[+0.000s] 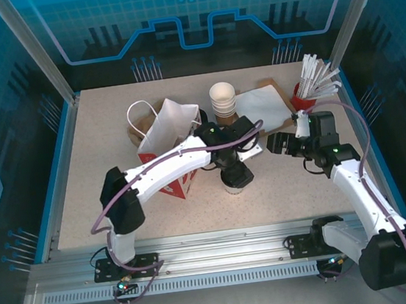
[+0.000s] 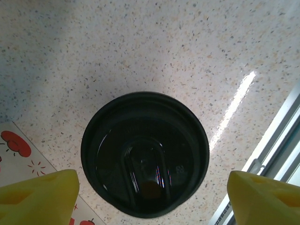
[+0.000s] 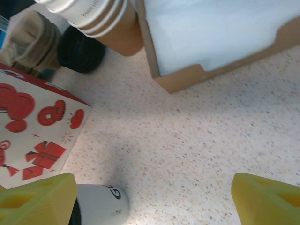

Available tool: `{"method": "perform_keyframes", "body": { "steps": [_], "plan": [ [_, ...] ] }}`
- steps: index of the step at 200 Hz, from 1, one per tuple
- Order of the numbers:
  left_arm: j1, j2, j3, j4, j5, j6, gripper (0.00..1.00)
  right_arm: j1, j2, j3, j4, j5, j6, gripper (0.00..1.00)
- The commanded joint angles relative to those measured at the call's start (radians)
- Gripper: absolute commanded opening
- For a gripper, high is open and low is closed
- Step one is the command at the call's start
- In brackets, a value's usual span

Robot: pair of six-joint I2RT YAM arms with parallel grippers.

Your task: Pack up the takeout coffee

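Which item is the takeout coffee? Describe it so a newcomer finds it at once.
On the speckled table, look just right of the white paper bag with red prints, toward the near edge. The takeout coffee stands there alone: unlike the lidless cup stack behind it, it wears a round black lid.

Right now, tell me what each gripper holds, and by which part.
Nothing is held: left gripper open over the black-lidded paper coffee cup, right gripper open over the speckled table.
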Motion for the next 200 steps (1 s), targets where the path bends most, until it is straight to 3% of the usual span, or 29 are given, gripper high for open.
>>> {"method": "perform_keyframes", "body": {
  "steps": [1, 94, 200],
  "plan": [
    [0.003, 0.049, 0.08, -0.095, -0.022, 0.029, 0.85, -0.013, -0.019, -0.008, -0.018, 0.043, -0.008, 0.88],
    [0.015, 0.119, 0.124, -0.142, -0.002, 0.026, 0.88, -0.015, -0.025, -0.019, -0.012, 0.041, -0.026, 0.88],
    [0.015, 0.143, 0.155, -0.172, -0.017, 0.018, 0.81, -0.015, -0.013, -0.023, -0.009, 0.019, -0.035, 0.88]
  ]
}}
